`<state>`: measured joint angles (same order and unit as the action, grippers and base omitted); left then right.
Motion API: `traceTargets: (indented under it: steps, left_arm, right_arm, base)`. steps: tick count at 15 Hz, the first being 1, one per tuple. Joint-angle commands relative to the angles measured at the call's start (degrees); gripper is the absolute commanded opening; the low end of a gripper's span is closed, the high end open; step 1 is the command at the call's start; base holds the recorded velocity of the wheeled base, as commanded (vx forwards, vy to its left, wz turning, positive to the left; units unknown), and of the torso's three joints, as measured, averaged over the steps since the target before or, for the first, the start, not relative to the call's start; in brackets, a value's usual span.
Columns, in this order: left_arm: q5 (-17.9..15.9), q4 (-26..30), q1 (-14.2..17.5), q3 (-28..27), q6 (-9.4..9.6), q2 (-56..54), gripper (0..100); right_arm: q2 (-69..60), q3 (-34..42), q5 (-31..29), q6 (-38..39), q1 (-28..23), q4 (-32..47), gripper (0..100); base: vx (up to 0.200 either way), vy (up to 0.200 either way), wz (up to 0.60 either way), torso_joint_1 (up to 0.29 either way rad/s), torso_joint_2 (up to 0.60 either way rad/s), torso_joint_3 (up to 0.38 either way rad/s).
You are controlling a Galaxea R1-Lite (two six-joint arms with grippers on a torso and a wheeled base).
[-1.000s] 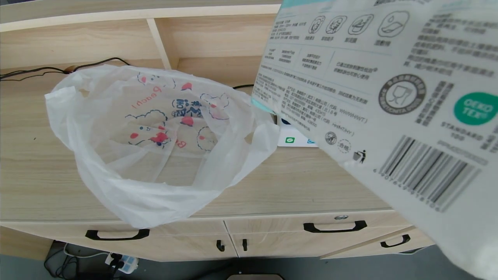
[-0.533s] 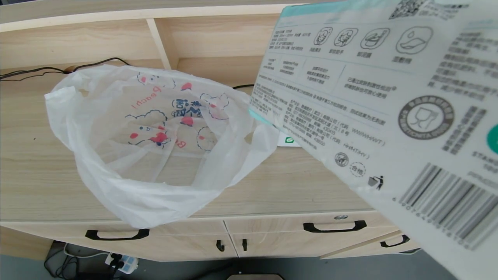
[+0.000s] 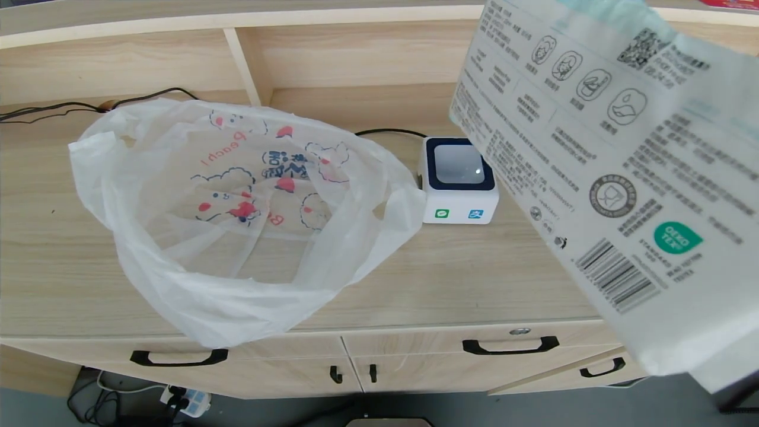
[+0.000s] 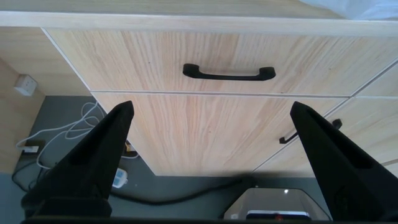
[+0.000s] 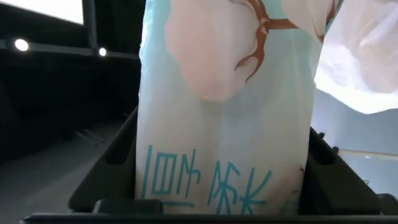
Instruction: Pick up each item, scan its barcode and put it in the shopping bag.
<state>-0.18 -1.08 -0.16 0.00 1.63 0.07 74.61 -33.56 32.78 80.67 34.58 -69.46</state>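
Right end effector pinches the white soft-plastic tissue pack at frame right, barcode facing up, so I'd guess it needs tilting toward the white cube scanner mid-frame. Left end effector is spread, empty.

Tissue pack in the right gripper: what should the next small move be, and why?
Probably roll the right gripper so the tissue pack turns its barcode down toward the scanner. As held, the barcode faces up at the head camera. The scanner's window also faces up and lies uncovered beside the pack, so it likely cannot read the code.
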Motion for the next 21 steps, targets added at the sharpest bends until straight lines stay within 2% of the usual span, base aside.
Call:
traceTargets:
  steps: [1, 2, 3, 4, 5, 6, 7, 9, 12, 16, 18, 21]
  left_arm:
    - [0.0, -0.1, 0.0, 0.0, -0.05, 0.0, 100]
    - [0.0, 0.0, 0.0, 0.0, -0.05, 0.0, 100]
    - [0.0, 0.0, 0.0, 0.0, 0.04, 0.0, 100]
    - [0.0, 0.0, 0.1, 0.0, 0.04, 0.0, 100]
    - [0.0, 0.0, 0.0, 0.0, -0.05, 0.0, 100]
    - [0.0, 0.0, 0.0, 0.0, 0.04, 0.0, 100]
    - [0.0, 0.0, 0.1, 0.0, 0.04, 0.0, 100]
    - [0.0, 0.0, 0.0, 0.0, 0.04, 0.0, 100]
    - [0.0, -0.1, 0.0, 0.0, -0.05, 0.0, 100]
    - [0.0, 0.0, 0.0, 0.0, -0.05, 0.0, 100]
    - [0.0, -0.1, 0.0, 0.0, -0.05, 0.0, 100]
    - [0.0, 0.0, 0.0, 0.0, 0.04, 0.0, 100]
  right_arm:
    - [-4.7, -4.8, 4.0, -21.5, -10.4, 10.0, 0]
    - [-5.9, -6.3, 3.5, -41.6, -11.0, 22.4, 0]
    - [-5.7, -7.8, 2.1, -58.3, -12.9, 32.5, 0]
    - [-5.6, -11.2, 1.0, -69.7, -13.3, 40.1, 0]
    - [-5.5, -14.8, -0.3, -73.6, -12.8, 44.9, 0]
    - [-4.8, -18.8, -5.1, -76.3, -12.0, 47.8, 0]
    - [-2.9, -22.4, -13.1, -80.8, -9.8, 49.6, 0]
    - [0.8, -27.5, -20.0, -82.9, -7.3, 50.2, 0]
    - [8.7, -32.0, -28.9, -83.2, -0.2, 49.2, 0]
    - [16.0, -31.9, -28.9, -81.3, 0.3, 37.6, 0]
    - [17.6, -32.4, -26.8, -80.6, 0.4, 33.0, 0]
    - [20.1, -33.2, -25.8, -79.6, 0.7, 32.7, 0]
  base:
    - [0.0, 0.0, 0.0, 0.0, 0.0, 0.0]
    - [0.0, 0.0, 0.0, 0.0, 0.0, 0.0]
    - [0.0, 0.0, 0.0, 0.0, 0.0, 0.0]
    - [0.0, 0.0, 0.0, 0.0, 0.0, 0.0]
    - [0.0, 0.0, 0.0, 0.0, 0.0, 0.0]
    - [0.0, 0.0, 0.0, 0.0, 0.0, 0.0]
    - [0.0, 0.0, 0.0, 0.0, 0.0, 0.0]
    - [0.0, 0.0, 0.0, 0.0, 0.0, 0.0]
    - [0.0, 0.0, 0.0, 0.0, 0.0, 0.0]
    - [0.0, 0.0, 0.0, 0.0, 0.0, 0.0]
    - [0.0, 0.0, 0.0, 0.0, 0.0, 0.0]
    - [0.0, 0.0, 0.0, 0.0, 0.0, 0.0]
